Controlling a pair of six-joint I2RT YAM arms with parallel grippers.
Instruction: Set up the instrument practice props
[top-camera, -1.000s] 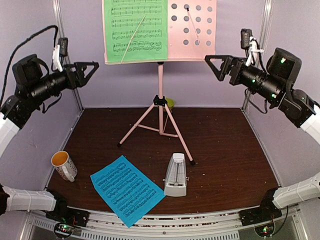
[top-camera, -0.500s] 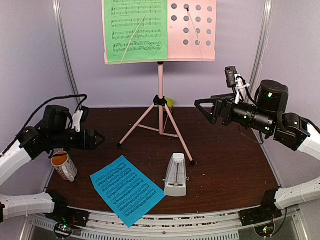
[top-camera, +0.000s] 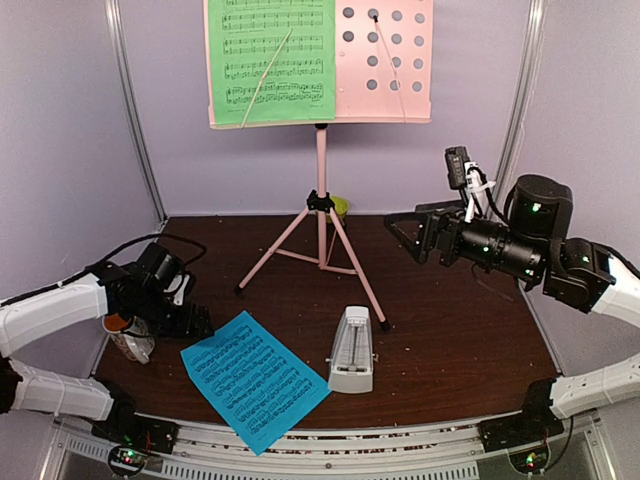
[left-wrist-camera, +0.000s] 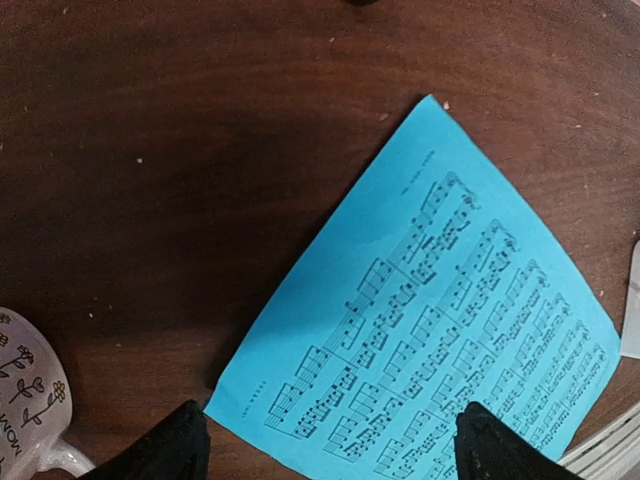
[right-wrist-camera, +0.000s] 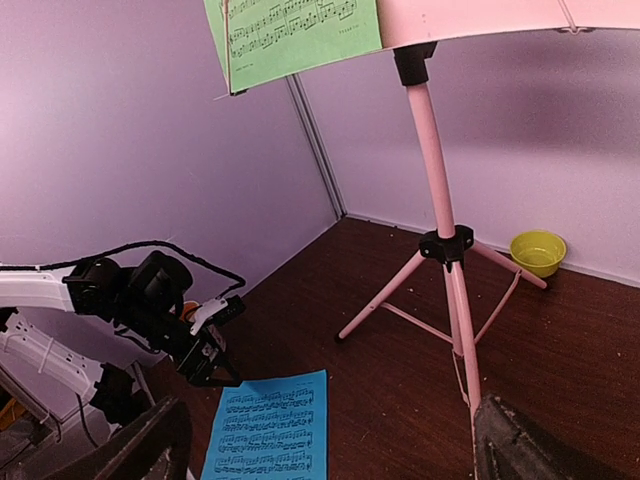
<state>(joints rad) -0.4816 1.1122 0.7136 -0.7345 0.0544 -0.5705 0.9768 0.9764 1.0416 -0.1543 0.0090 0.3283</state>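
- Jaws of left gripper (left-wrist-camera: 330, 450) apart, empty, low over blue sheet (left-wrist-camera: 430, 330) at its left corner.
- Jaws of right gripper (top-camera: 402, 232) apart, empty, in mid-air right of music stand (top-camera: 321, 170).
- Green sheet (top-camera: 270, 62) on stand's desk.

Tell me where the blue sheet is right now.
In the top view the blue sheet lies flat on the near left part of the table, between the mug on its left and the metronome on its right.

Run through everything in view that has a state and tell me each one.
Music stand, unfolded, upright.
Green sheet, up on the stand.
Blue sheet, flat on the table.
Metronome, upright.
Mug, upright.
Bowl, upright.
Left gripper, fingers open above blue sheet.
Right gripper, fingers open, empty.
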